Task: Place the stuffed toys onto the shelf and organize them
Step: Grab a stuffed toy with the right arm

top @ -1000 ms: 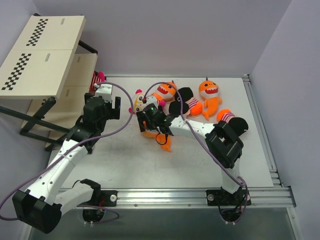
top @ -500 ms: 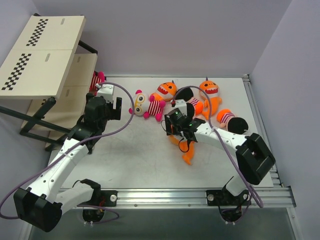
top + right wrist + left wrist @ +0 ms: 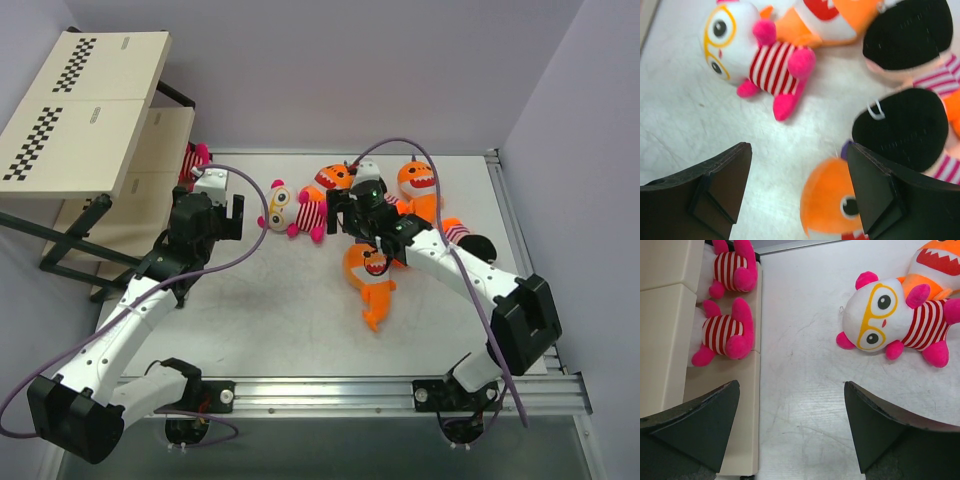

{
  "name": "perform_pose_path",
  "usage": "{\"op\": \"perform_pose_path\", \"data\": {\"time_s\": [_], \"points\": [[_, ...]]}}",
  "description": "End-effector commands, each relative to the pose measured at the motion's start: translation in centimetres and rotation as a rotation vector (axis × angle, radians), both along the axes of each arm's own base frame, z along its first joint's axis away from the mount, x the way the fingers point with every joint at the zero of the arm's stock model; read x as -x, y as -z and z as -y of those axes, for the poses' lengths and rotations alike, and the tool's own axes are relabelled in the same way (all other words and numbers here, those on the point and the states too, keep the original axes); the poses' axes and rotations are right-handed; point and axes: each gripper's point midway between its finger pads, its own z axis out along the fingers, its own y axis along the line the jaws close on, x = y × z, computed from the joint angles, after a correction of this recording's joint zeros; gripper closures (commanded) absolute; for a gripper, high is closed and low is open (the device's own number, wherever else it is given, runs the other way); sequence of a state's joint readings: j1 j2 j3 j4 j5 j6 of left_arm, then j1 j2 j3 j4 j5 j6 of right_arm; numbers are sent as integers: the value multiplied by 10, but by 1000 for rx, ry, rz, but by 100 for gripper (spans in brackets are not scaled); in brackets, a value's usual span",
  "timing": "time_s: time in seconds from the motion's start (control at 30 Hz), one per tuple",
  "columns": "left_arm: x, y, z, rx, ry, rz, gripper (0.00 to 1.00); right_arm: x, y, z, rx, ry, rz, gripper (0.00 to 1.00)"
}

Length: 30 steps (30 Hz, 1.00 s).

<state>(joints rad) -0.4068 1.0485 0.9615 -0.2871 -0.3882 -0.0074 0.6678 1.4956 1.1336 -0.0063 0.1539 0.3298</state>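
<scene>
The right gripper hangs over the middle of the table with its jaws spread and nothing in them. Its wrist view shows bare table and the edge of an orange head between the fingers. The left gripper is also wide apart and empty, and hovers near the table's left side, between the shelf and the toys.

Nearest the arms, an orange shark lies on the table just beneath the right arm. Beyond it a goggle-eyed doll in red and white stripes lies face up, touching a second shark. To the right are two black-headed dolls, close together and partly hidden by the arm in the top view. A third shark lies at the far side of the group.

At the left, beside the left arm, stands the shelf. Two striped dolls lie side by side on its low board, and no toy shows on the checkered top boards.

The task looks to be in its early part: two toys are shelved, at least six are on the table, and neither gripper holds one. The next pick is just beginning. The right gripper seems best placed for the near shark or the goggle-eyed doll.
</scene>
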Motion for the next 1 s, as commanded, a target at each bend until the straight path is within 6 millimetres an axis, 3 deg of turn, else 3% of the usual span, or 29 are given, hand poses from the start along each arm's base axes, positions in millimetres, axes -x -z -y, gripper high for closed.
{"op": "perform_pose_path", "data": {"time_s": [0.0, 0.17, 0.3, 0.43, 0.73, 0.83, 0.97], "points": [[-4, -13, 5, 30, 10, 45, 6, -36, -10, -12, -30, -35, 57, 22], [-3, -14, 6, 33, 20, 49, 6, -71, 10, -27, -66, -66, 57, 22], [-3, -14, 6, 29, 20, 50, 6, -88, 22, -40, -99, -129, 53, 22], [-2, -14, 5, 27, 19, 53, 6, -99, 38, -53, -103, -180, 46, 22], [-3, -12, 8, 26, 35, 48, 6, -120, 68, -62, -133, -220, 31, 23], [-2, -14, 12, 35, 53, 56, 6, -123, 73, -66, -143, -233, 32, 25], [-2, -15, 16, 44, 74, 58, 6, -123, 82, -71, -149, -250, 17, 37]]}}
